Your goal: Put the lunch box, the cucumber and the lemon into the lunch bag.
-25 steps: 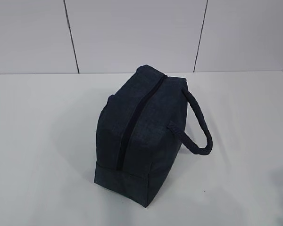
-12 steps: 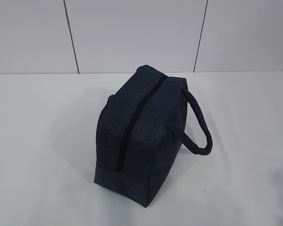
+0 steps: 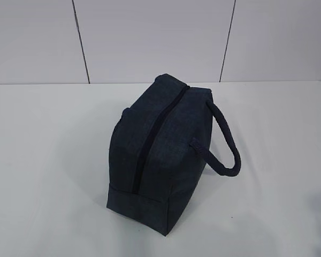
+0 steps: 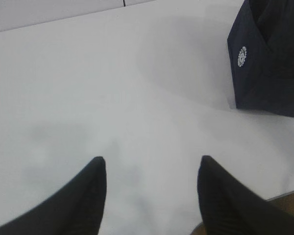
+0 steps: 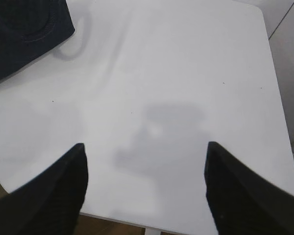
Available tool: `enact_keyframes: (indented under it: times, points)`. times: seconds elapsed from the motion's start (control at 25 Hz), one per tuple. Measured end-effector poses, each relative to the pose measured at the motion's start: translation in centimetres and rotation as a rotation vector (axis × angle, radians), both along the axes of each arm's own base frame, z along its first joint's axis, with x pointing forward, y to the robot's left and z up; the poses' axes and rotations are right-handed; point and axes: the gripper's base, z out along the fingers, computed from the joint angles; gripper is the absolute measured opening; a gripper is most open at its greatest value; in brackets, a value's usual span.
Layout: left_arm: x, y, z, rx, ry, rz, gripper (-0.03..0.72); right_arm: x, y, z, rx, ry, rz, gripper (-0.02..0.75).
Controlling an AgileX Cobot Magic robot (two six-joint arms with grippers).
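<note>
One lunch bag [image 3: 158, 155] stands alone near the middle of the white worktop [image 3: 48, 160], its top zipper [image 3: 150, 142] drawn closed along the whole visible length and one padded loop handle [image 3: 224, 144] hanging off its right side. No lunch box, cucumber or lemon shows on the worktop in any view, so the count is one bag, none of the three items in sight; whether they sit inside the closed bag cannot be seen, though the zipped top and bare surface suggest the packing is likely finished or close to it. The left end effector [image 4: 152, 169] hovers over bare worktop with its two fingers spread apart and nothing between them, the bag's corner at the upper right of its view. The right end effector [image 5: 147, 156] is likewise released and empty, with the bag at the upper left of its view.
</note>
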Motion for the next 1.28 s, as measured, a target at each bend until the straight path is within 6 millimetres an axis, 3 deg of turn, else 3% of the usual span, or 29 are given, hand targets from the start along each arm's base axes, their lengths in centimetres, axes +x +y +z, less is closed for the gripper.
enact_keyframes:
  times: [1.28]
  points:
    - [0.0, 0.0, 0.0, 0.0, 0.0, 0.0, 0.432, 0.0, 0.0, 0.0, 0.002, 0.0, -0.001, 0.561]
